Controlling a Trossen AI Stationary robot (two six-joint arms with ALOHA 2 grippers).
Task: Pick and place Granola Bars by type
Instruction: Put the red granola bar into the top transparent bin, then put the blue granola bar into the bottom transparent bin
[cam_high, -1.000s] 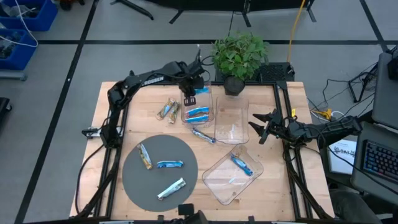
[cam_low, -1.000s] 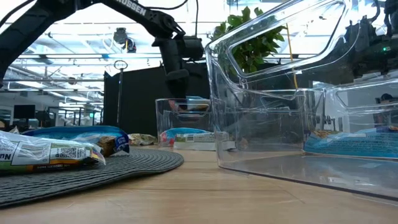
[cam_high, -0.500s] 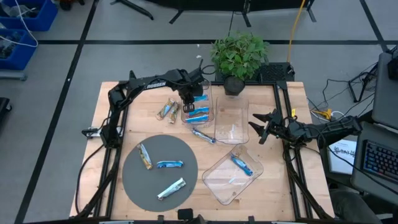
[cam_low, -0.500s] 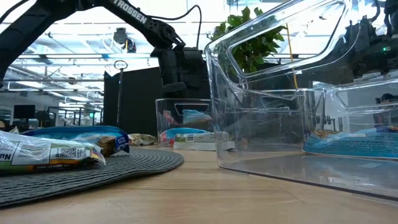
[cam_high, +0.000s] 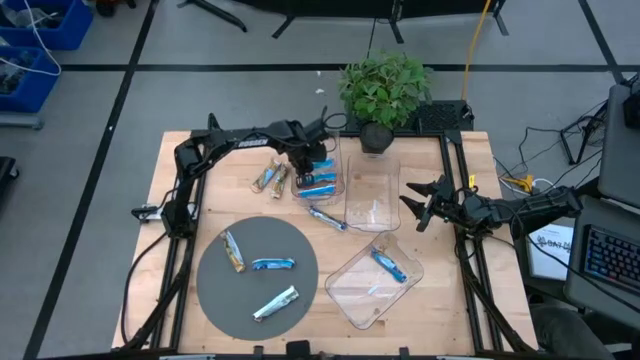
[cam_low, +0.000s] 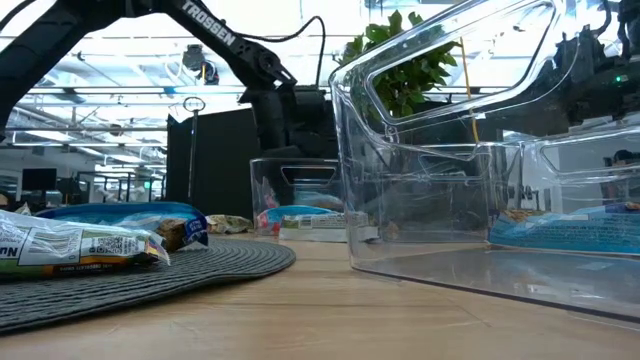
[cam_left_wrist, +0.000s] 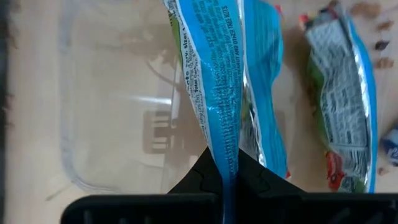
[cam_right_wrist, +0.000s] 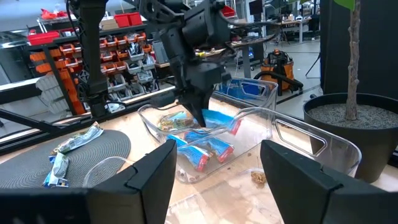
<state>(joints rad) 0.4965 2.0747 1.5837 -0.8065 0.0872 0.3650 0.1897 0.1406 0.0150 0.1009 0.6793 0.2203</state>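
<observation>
1. Left hand (cam_left_wrist: 225, 177) is down inside the clear bin (cam_high: 335, 160) near the far edge of the tabletop (cam_high: 200, 215), pinched tight on the end of a blue granola bar (cam_left_wrist: 211, 74). The bar hangs from the fingers over the bin floor, with a couple more blue bars (cam_high: 318, 182) lying in there already.
2. Right hand (cam_high: 415, 205) sits by the right edge of the tabletop, fingers spread and nothing in them, aimed toward the bins.
3. Two tan bars (cam_high: 270, 176) lie on the wood just beside that far bin, on its left.
4. Another blue bar (cam_high: 327, 217) is on the bare wood between the bins.
5. The round grey mat (cam_high: 215, 295) near the front edge has three bars on it: tan (cam_high: 234, 252), blue (cam_high: 272, 264), silvery (cam_high: 275, 303).
6. The tilted bin (cam_high: 355, 300) toward the front right holds one blue bar (cam_high: 389, 264).
</observation>
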